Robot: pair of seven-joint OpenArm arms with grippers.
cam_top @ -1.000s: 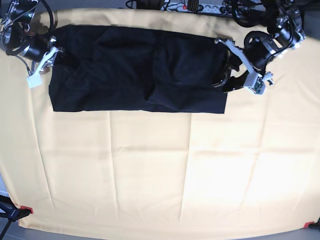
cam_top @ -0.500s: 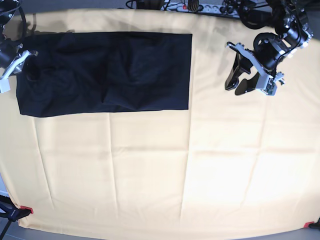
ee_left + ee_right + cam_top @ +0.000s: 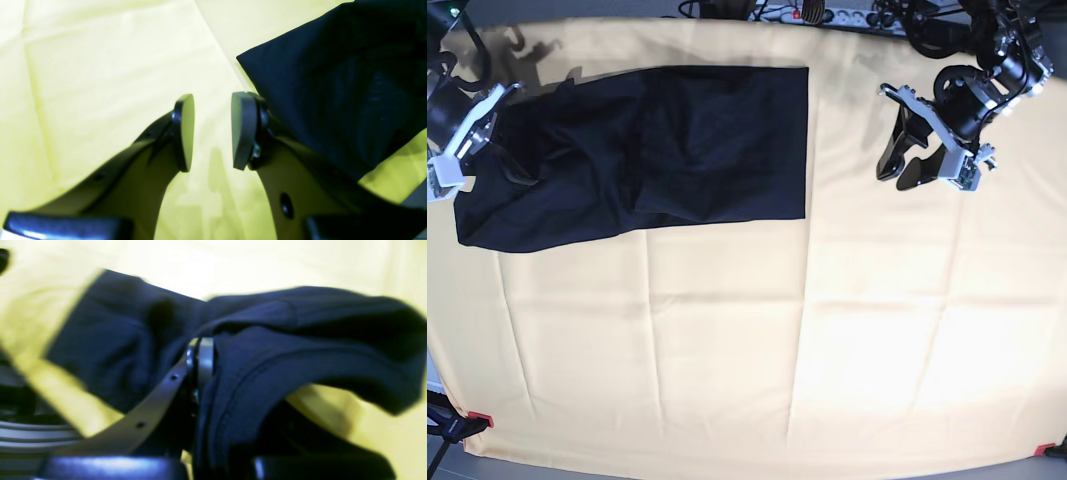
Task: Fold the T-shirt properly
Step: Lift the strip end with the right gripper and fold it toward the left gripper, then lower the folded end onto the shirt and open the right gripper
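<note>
**Spotter:** Where is the garment right now?

**Operator:** From the base view I see the large plain black cotton T-shirt (image 3: 642,150) lying as a long folded band across the far left part of the tabletop, on the pale yellow cloth (image 3: 747,340) that covers it. Its straight edge on that view's right lies flat; the end on the view's left is rumpled and lifted.

**Spotter:** Who has hold of it?

**Operator:** My right gripper (image 3: 467,150). In the right wrist view its fingers (image 3: 203,363) are pinched narrow on a stitched edge of the black fabric, which bunches around them and hangs raised off the cloth.

**Spotter:** And the left one?

**Operator:** The left gripper (image 3: 927,165) hangs over bare yellow cloth, well apart from the shirt. In its wrist view the two fingers (image 3: 185,131) stand parted with nothing between them, only cloth below. A corner of the T-shirt shows off to one side, beyond one finger.
</note>
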